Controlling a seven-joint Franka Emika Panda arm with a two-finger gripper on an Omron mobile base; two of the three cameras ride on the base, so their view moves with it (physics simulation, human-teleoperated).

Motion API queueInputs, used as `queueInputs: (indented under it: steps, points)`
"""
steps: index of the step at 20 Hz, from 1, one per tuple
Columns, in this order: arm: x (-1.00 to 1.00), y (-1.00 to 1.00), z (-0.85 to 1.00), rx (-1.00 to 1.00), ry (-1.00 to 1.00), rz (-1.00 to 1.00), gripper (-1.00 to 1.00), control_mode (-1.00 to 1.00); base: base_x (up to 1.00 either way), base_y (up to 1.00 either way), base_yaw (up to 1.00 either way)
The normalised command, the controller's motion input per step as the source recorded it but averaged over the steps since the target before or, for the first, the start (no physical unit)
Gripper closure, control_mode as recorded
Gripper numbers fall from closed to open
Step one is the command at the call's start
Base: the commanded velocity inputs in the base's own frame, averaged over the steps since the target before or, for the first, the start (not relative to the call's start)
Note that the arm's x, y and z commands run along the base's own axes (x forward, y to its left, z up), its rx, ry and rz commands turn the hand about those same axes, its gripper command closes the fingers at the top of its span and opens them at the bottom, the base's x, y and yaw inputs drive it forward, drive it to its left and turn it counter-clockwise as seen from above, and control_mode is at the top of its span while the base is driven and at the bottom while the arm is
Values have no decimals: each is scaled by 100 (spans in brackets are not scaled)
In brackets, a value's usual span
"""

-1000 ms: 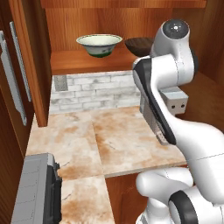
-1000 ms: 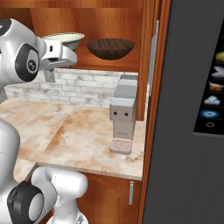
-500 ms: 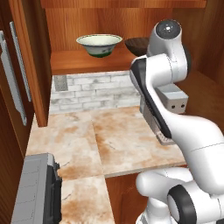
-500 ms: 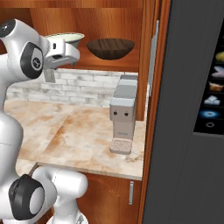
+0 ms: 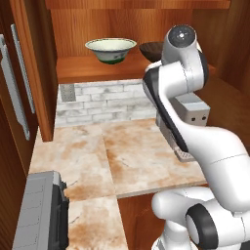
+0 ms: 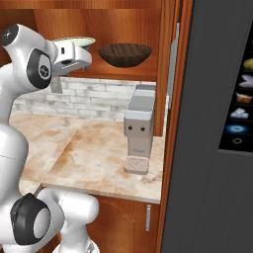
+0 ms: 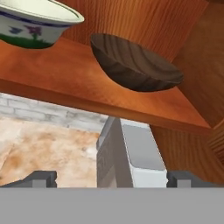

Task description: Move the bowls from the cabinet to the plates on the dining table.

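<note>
Two bowls, cream bowl (image 5: 111,50) and dark brown bowl (image 7: 133,64), sit apart on the cabinet (image 5: 93,71) shelf above the seamed marble counter (image 5: 122,156) and white brick, while I see my gripper (image 7: 111,179) spread wide and empty above shelf level.

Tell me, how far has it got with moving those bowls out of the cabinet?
Barely started. Done: the cabinet stands open. In hand: the gripper is open and empty, above shelf level and looking forward and down toward the brown bowl. Left: both that bowl and the cream bowl sit on the shelf, so neither has been carried to the plates.
</note>
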Motion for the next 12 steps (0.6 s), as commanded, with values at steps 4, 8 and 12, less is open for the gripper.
queueInputs:
  steps: [4,8,12]
  points:
    - [17,-4,0,-5,-5,0,-100,-100,0,0,0]
    - [16,-6,0,-2,-3,0,-100,-100,0,0,0]
    - [16,-4,2,-2,-2,0,-100,-100,0,0,0]
